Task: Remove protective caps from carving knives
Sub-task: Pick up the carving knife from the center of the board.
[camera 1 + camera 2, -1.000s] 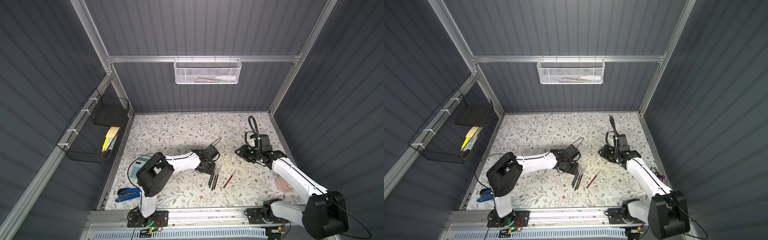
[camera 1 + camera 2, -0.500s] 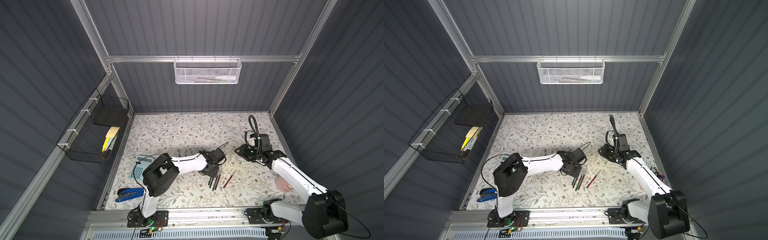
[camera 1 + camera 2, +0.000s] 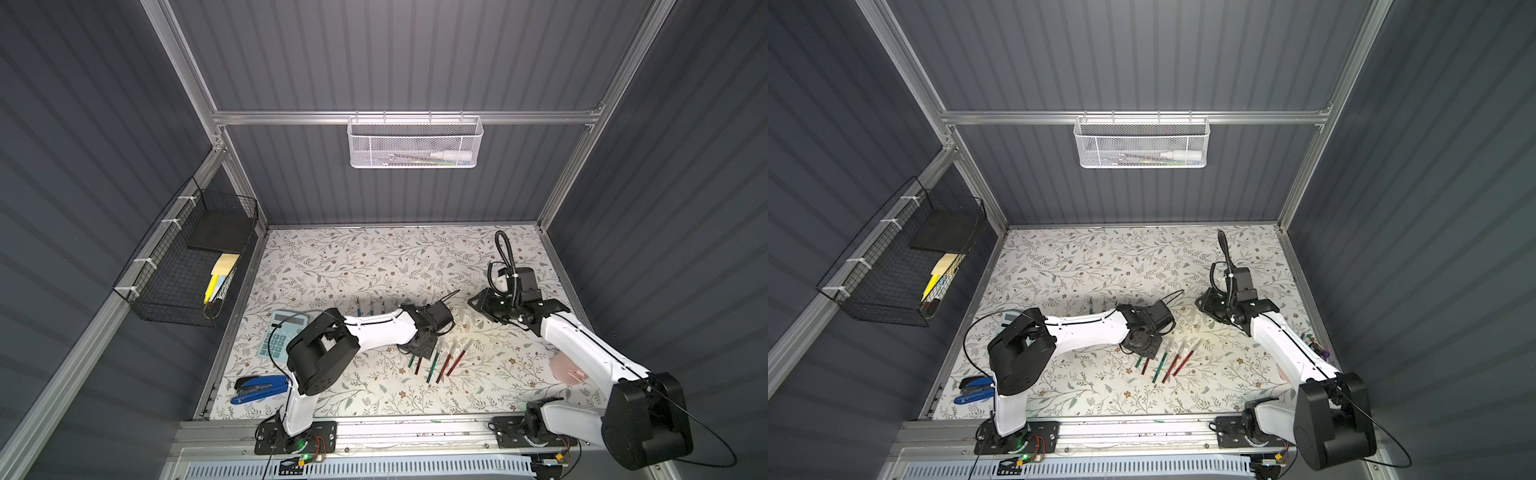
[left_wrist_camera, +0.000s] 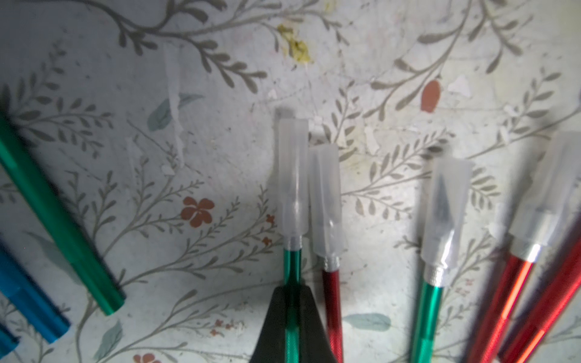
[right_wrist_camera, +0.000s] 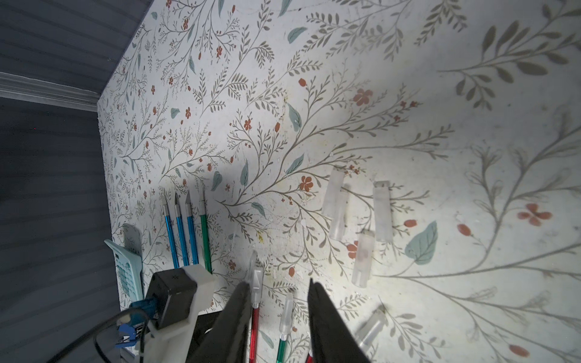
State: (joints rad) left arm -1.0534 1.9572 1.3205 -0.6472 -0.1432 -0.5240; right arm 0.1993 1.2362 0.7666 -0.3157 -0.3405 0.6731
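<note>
My left gripper (image 4: 293,292) is clamped on the green knife (image 4: 292,264), flat on the table (image 4: 220,94) — I'd lift it clear of the red knife (image 4: 331,283) just beside it. The right gripper (image 5: 278,283) hangs apart, empty; it should pinch the cap (image 4: 292,176) squarely — blurry here, perhaps snug.

**Nine knives (image 4: 429,314), nine caps (image 4: 292,176)**

On the table (image 3: 374,257) the knives come to three blue, three green and three red. Four have bare blades: the three blue ones and one green. Five wear caps: two green, three red. Four loose caps (image 5: 382,210) lie apart from them, which makes nine caps. There is one calculator (image 3: 284,340), one blue stapler (image 3: 259,386) and one pink round thing (image 3: 561,368). Two baskets hang on the walls, one white (image 3: 415,143) and one black (image 3: 174,270).
</note>
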